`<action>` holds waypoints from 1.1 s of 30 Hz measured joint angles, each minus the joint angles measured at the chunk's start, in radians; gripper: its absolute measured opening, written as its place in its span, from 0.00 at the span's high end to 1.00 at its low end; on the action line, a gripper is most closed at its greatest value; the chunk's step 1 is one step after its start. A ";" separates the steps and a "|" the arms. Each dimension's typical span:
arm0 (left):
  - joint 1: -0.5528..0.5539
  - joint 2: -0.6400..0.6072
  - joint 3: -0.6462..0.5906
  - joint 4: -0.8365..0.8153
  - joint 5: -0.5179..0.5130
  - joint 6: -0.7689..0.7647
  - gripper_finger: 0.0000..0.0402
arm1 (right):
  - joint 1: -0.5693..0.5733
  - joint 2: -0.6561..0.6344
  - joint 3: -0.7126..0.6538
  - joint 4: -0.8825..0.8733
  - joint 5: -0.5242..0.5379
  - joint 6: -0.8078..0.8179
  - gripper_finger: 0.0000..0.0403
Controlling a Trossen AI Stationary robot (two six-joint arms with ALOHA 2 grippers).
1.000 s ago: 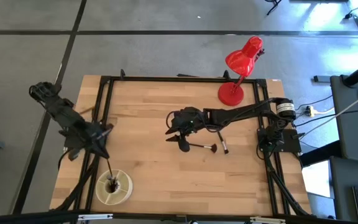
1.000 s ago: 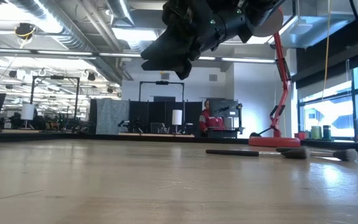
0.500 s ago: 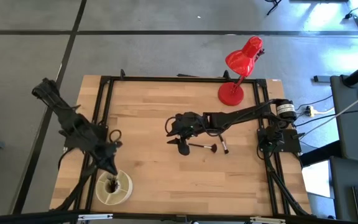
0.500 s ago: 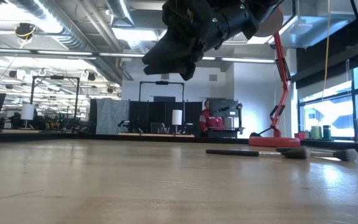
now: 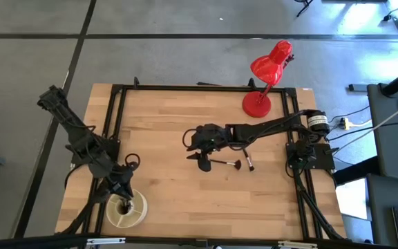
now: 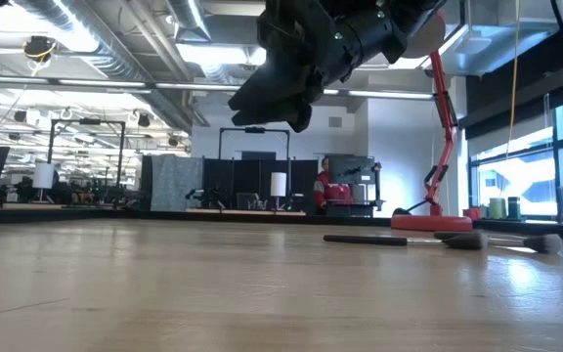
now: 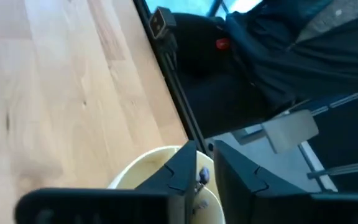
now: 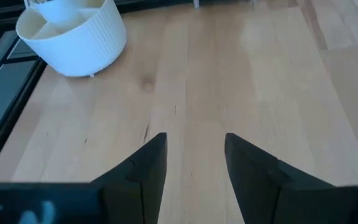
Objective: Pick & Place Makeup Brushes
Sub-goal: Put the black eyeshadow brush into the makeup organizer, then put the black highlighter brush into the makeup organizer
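Observation:
My left gripper (image 5: pixel 124 193) hangs over the near-left corner, just above the white divided cup (image 5: pixel 127 209), and its fingers are slightly open and empty. A dark brush end stands inside the cup (image 5: pixel 124 205). My right gripper (image 5: pixel 193 142) is open and hovers over the table's middle, well above the wood (image 6: pixel 274 90). Two brushes lie flat on the table just right of it: one with a broad dark tip (image 5: pixel 216 163), one shorter (image 5: pixel 248 160). The low view shows both as well (image 6: pixel 399 240) (image 6: pixel 516 242). My left gripper holds nothing between its two fingers (image 7: pixel 185 169), coming from above and pointing down over the cup's rim (image 7: pixel 148 167). Only a short bit of the brush (image 7: pixel 202 180) in the cup shows through the narrow gap.
A red desk lamp (image 5: pixel 262 81) stands at the table's far right. A black frame runs along the table's edges (image 5: pixel 116 111). Bare wood lies between the cup and the loose brushes. My right wrist view sees the cup (image 8: pixel 73 31) far off across the table.
My left gripper has travelled toward the table's near edge and down, from beside the left rail to right above the cup. My right gripper has stayed over the middle, open, with hardly any shift. The brushes on the table have not moved.

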 joint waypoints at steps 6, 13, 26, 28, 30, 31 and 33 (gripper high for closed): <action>0.021 -0.020 0.000 0.009 -0.109 0.028 0.77 | 0.000 -0.023 0.000 -0.102 0.013 0.003 0.60; 0.173 -0.025 0.001 0.024 -0.615 0.176 0.76 | 0.000 -0.191 0.000 -0.402 0.146 -0.026 0.60; 0.633 0.345 0.000 0.524 -0.297 0.503 0.79 | 0.098 -0.363 -0.014 -0.747 0.421 -0.014 0.60; 0.672 0.431 0.001 0.635 -0.261 0.522 0.79 | 0.117 -0.377 -0.041 -0.749 0.484 0.001 0.60; 0.696 0.515 0.001 0.762 -0.240 0.525 0.79 | 0.129 -0.393 -0.081 -0.747 0.510 0.027 0.60; 0.703 0.552 0.001 0.825 -0.234 0.526 0.79 | 0.133 -0.400 -0.105 -0.750 0.519 0.045 0.60; 0.716 0.622 0.000 0.959 -0.234 0.526 0.78 | 0.141 -0.423 -0.160 -0.748 0.541 0.091 0.60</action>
